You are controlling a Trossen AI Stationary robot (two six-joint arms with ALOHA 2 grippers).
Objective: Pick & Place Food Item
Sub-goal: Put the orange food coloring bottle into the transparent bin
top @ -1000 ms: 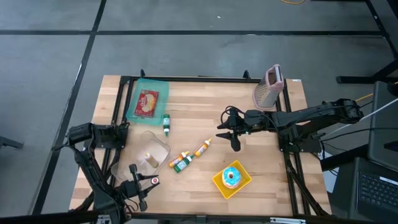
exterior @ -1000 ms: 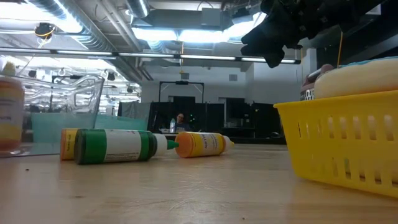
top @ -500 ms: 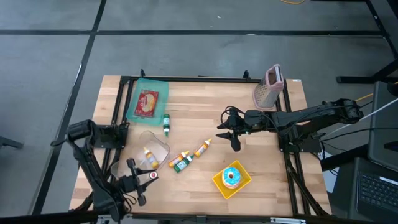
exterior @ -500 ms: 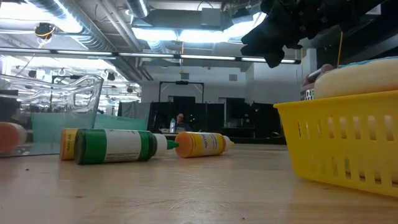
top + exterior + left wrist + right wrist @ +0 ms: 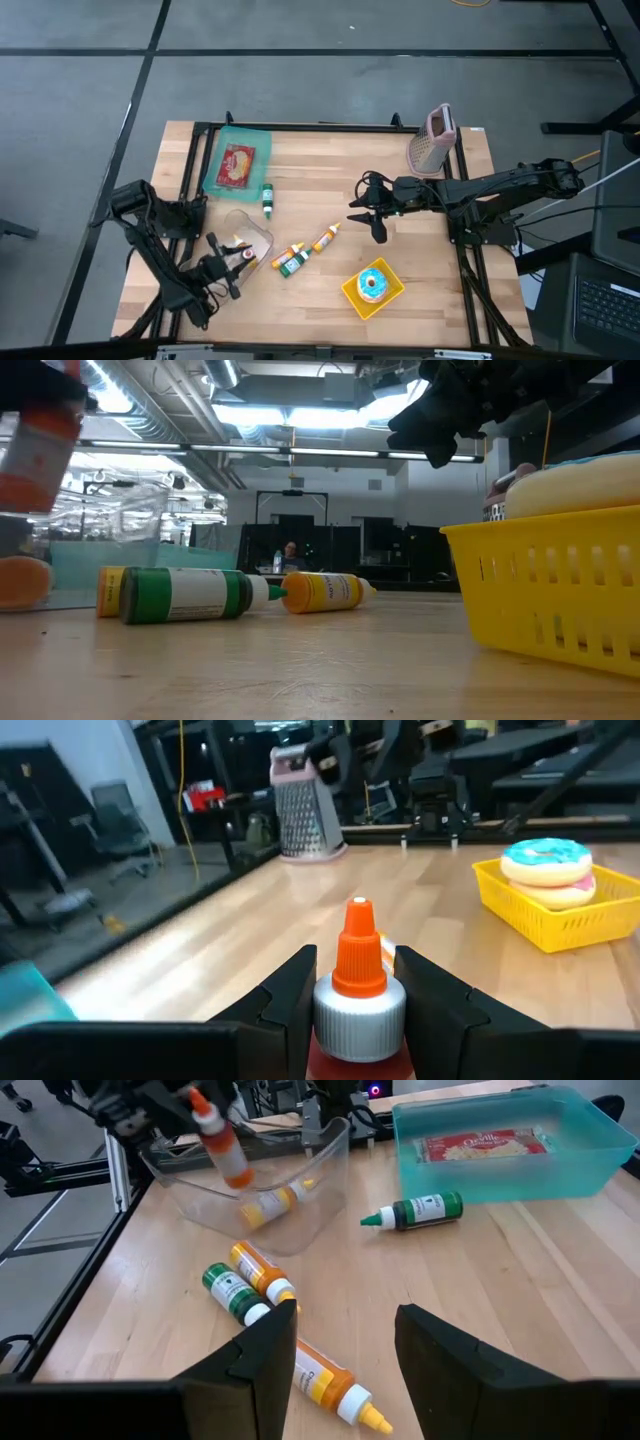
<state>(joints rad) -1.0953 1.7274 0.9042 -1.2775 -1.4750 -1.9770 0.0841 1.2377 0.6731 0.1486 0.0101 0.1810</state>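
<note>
- Orange-capped sauce bottle [image 5: 357, 985] is pinched between the jaws of the left gripper [image 5: 228, 268], lifted above a clear plastic tub [image 5: 262, 1190] at the table's left front.
- Another bottle [image 5: 273, 1202] lies inside that tub.
- Right gripper [image 5: 376, 222] hovers over the wooden table [image 5: 330, 180] middle, jaws spread and empty.
- Yellow basket [image 5: 372, 289] holds a blue-frosted doughnut [image 5: 373, 283].

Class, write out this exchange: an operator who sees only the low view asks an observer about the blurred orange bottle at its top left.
Operator: Is that bottle held?
Observer: Yes, the left gripper is shut on the orange-capped bottle.
Operator: What lies at the table's far end?
Observer: A teal bin holding a red food packet, with a green bottle beside it.
Operator: And the right gripper?
Observer: The right gripper is open and empty above mid-table.
</note>
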